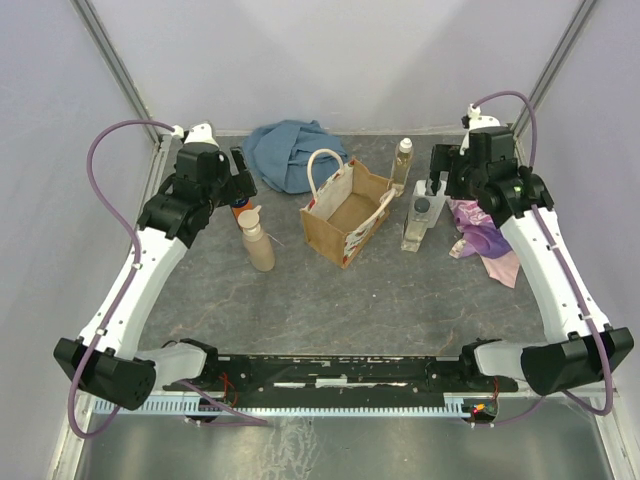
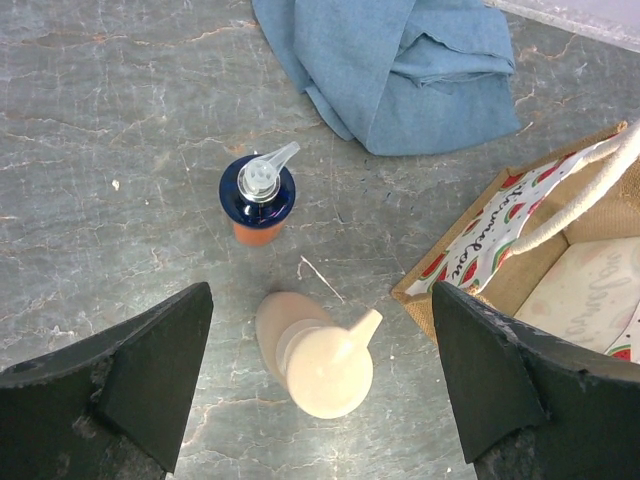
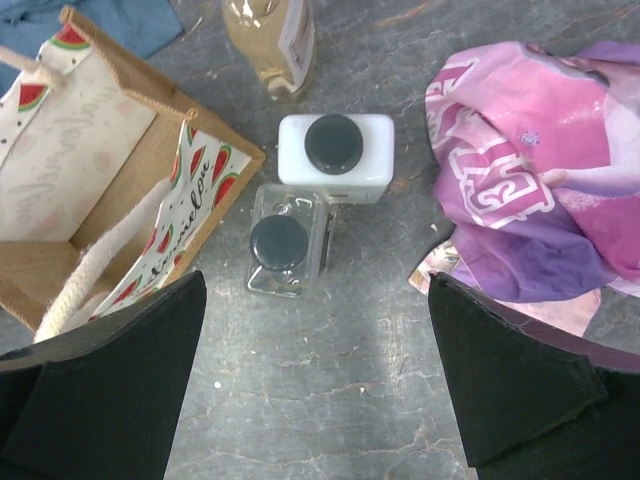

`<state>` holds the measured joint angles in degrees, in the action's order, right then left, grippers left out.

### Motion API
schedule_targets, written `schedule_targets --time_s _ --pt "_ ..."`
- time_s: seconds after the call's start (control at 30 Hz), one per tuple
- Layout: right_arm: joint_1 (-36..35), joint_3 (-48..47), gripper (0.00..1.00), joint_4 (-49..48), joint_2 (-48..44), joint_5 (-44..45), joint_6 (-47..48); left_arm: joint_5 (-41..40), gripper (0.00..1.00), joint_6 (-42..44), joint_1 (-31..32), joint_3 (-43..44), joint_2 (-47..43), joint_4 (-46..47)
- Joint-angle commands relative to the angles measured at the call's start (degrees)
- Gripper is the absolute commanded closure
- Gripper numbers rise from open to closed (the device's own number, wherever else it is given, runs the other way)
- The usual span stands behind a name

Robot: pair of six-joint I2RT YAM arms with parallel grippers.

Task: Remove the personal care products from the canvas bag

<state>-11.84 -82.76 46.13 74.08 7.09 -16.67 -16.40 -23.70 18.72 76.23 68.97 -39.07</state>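
The tan canvas bag [image 1: 345, 215] stands upright mid-table with its mouth open; no bottle shows inside it. A beige pump bottle [image 1: 257, 240] and an orange bottle with a dark blue cap [image 1: 238, 208] stand left of the bag. My left gripper [image 2: 320, 400] is open above them, and the pump bottle [image 2: 320, 360] shows between its fingers, untouched. A slim amber bottle [image 1: 402, 165], a white dark-capped bottle [image 3: 335, 150] and a clear dark-capped bottle [image 3: 285, 245] stand right of the bag. My right gripper [image 3: 315, 390] is open and empty above the white and clear bottles.
A blue cloth [image 1: 290, 152] lies behind the bag at the back. A pink-purple cloth [image 1: 480, 235] lies at the right beside the white and clear bottles. The bag's cream rope handles [image 1: 322, 170] stick up. Enclosure walls surround the table.
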Motion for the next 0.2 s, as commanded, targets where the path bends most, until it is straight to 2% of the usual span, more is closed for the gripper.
schedule_targets --time_s 0.0,0.17 --pt "0.5 -1.6 0.0 -2.1 1.1 -3.0 0.2 -0.7 0.04 0.4 -0.2 0.3 0.0 1.9" --pt "0.7 -3.1 0.0 -1.6 3.1 -4.7 0.6 1.0 0.04 0.4 -0.2 0.8 0.7 2.4"
